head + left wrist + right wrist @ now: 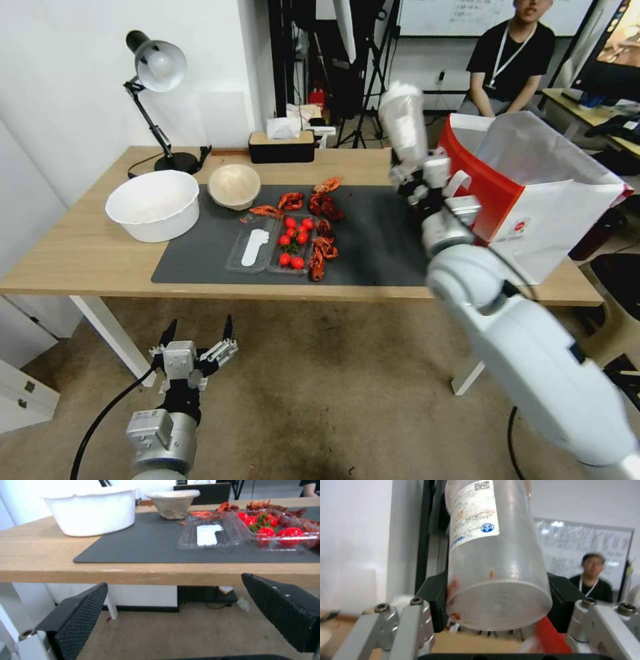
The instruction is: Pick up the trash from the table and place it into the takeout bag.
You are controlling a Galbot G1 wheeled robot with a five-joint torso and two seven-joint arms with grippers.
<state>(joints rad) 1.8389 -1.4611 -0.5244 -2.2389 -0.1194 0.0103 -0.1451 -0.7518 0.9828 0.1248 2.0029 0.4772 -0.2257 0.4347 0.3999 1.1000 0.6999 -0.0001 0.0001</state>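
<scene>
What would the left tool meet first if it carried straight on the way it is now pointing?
Probably the front edge of the table: the open left tool hangs low in front of it, aimed near the wooden edge. Depth is unclear, so it might pass just beneath.

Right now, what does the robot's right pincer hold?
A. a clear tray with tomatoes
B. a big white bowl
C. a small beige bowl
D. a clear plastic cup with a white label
D: the right pincer is shut on the clear plastic cup with a white label, raised beside the red and white paper takeout bag.
</scene>
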